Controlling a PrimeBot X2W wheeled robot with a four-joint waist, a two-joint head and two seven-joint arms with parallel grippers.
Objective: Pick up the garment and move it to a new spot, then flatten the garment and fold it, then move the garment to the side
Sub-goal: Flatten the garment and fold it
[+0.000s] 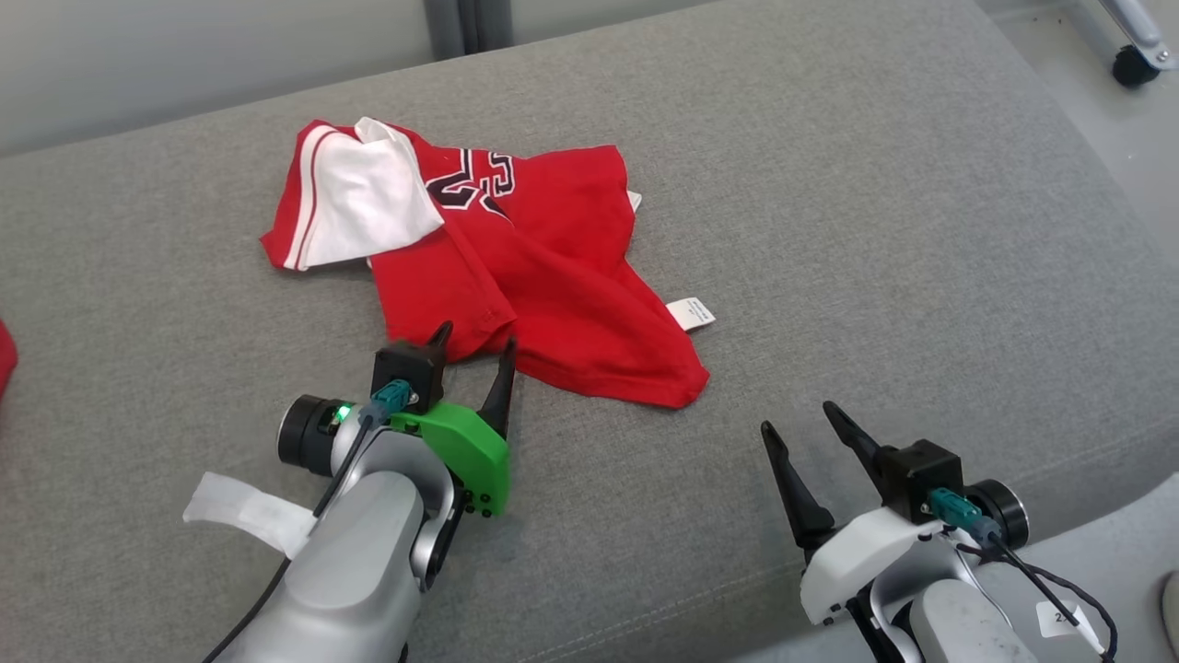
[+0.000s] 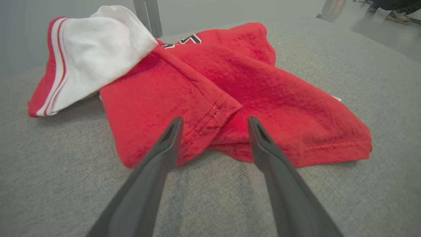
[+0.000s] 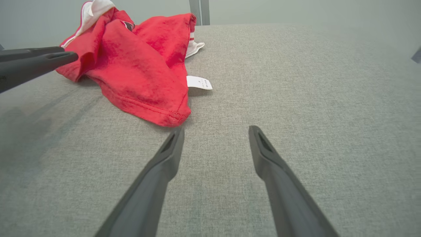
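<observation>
The garment (image 1: 543, 267) is a red shirt with a white sleeve and dark lettering, lying crumpled on the grey cushion (image 1: 829, 230). My left gripper (image 1: 477, 339) is open at the shirt's near hem, its fingertips either side of a folded red edge (image 2: 213, 115) without closing on it. In the left wrist view the garment (image 2: 230, 85) spreads just beyond the fingers. My right gripper (image 1: 799, 416) stands open over bare cushion to the right of the shirt's near corner (image 3: 171, 117). The right wrist view also shows the garment (image 3: 138, 59) and a left finger (image 3: 39, 62).
A white care label (image 1: 692, 313) sticks out from the shirt's right side. A bit of red cloth (image 1: 5, 354) shows at the left edge. The cushion's front edge (image 1: 1059, 516) runs just past my right gripper, with floor and a caster wheel (image 1: 1135, 64) at the upper right.
</observation>
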